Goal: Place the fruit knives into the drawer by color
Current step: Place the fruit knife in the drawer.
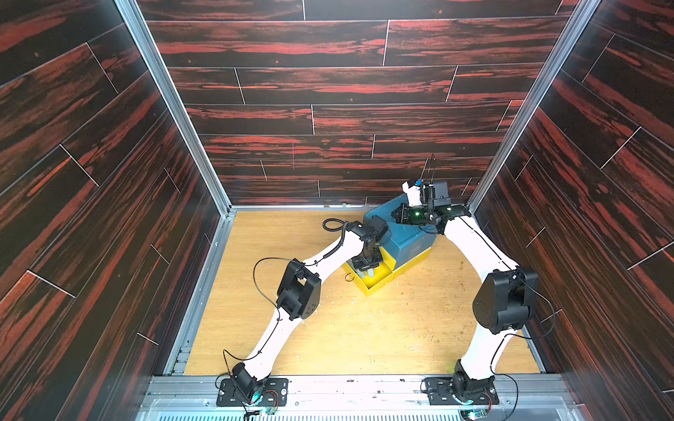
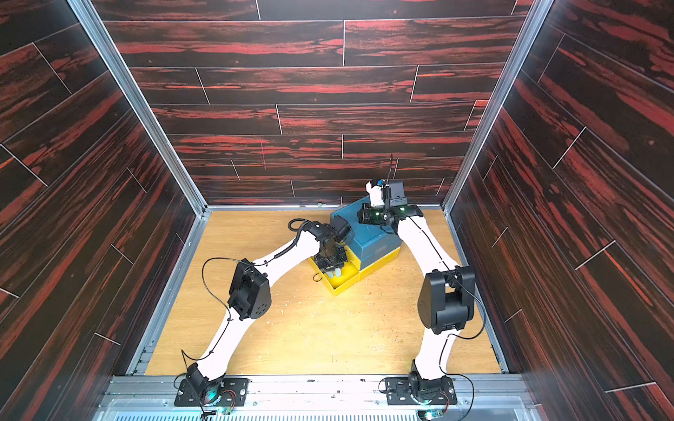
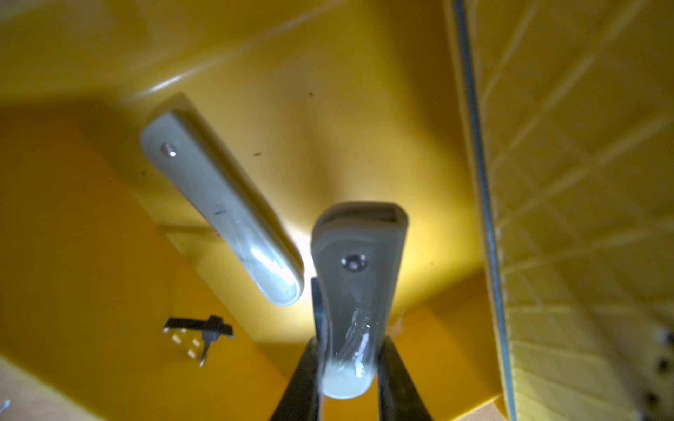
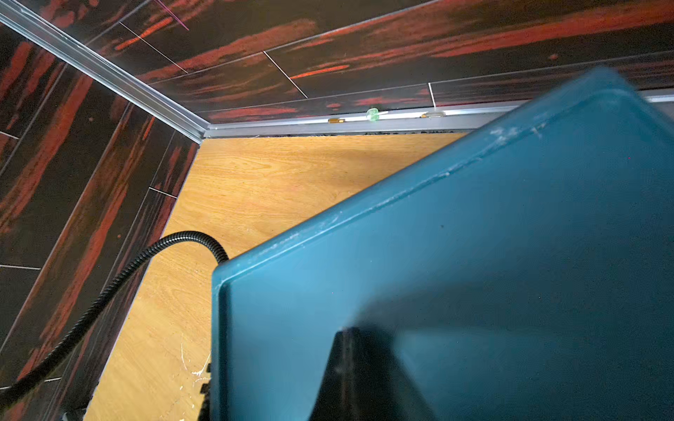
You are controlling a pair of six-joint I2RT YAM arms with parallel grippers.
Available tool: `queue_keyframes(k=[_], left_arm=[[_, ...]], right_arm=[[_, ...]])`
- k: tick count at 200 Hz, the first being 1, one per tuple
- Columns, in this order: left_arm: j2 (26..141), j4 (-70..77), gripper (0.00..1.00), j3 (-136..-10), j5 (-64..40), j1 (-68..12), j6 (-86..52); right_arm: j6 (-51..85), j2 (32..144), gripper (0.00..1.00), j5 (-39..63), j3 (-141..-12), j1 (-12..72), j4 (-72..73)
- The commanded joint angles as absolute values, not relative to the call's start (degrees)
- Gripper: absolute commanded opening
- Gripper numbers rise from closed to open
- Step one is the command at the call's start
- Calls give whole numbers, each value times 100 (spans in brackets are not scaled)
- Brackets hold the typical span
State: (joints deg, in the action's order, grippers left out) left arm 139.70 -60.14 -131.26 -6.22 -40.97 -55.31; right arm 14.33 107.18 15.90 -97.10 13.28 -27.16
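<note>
We see the left gripper (image 3: 346, 350) clamping a pale fruit knife (image 3: 359, 273) inside the yellow drawer (image 3: 364, 109); the right gripper (image 4: 350, 339), closed, hovers over the blue cabinet (image 4: 474, 237).

We see a table (image 1: 328, 335) of light wood grain in both top views. Near its far edge a blue cabinet (image 1: 414, 238) on a yellow base stands on it, with one yellow drawer (image 1: 379, 289) pulled out low toward the near side. Pale specks (image 1: 352, 301) dot the wood just in front of the drawer.
</note>
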Motion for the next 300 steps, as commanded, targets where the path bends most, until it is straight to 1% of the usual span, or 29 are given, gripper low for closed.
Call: queue_keyframes(k=[1,22,62,102,130,197,206,236,271,300], left_arm=[[14141,-6065,11,-13026,-692,-4036,-5590],[14184,-6053,13,-13008,-691,-4025,-5592],[14075,-6000,13,-12793,-660,-4017,-5660],[13491,-5486,11,-12044,-589,-4021,-5853],[13284,-5355,11,-11779,-554,-4015,-5911],[13482,-5294,12,-11873,-606,-4017,-5928],[13491,-5300,14,-11906,-615,-4012,-5932],[13457,-5269,30,-11942,-548,-4012,-5917],[13412,-5208,45,-12045,-531,-4015,-5889],[13353,-5218,48,-12143,-521,-4016,-5853]], right_arm=[[1388,11418,0,896,-9088,1324,-4764],[1384,11417,0,888,-9074,1322,-4757],[1388,11409,0,894,-9030,1329,-4736],[1387,11408,0,888,-9018,1321,-4729],[1384,11417,0,896,-9023,1321,-4729],[1388,11399,0,872,-8996,1322,-4721],[1388,11408,0,888,-8993,1324,-4717],[1397,11426,0,905,-8991,1334,-4702],[1384,11418,0,904,-8991,1334,-4705],[1382,11399,0,897,-8982,1324,-4705]])
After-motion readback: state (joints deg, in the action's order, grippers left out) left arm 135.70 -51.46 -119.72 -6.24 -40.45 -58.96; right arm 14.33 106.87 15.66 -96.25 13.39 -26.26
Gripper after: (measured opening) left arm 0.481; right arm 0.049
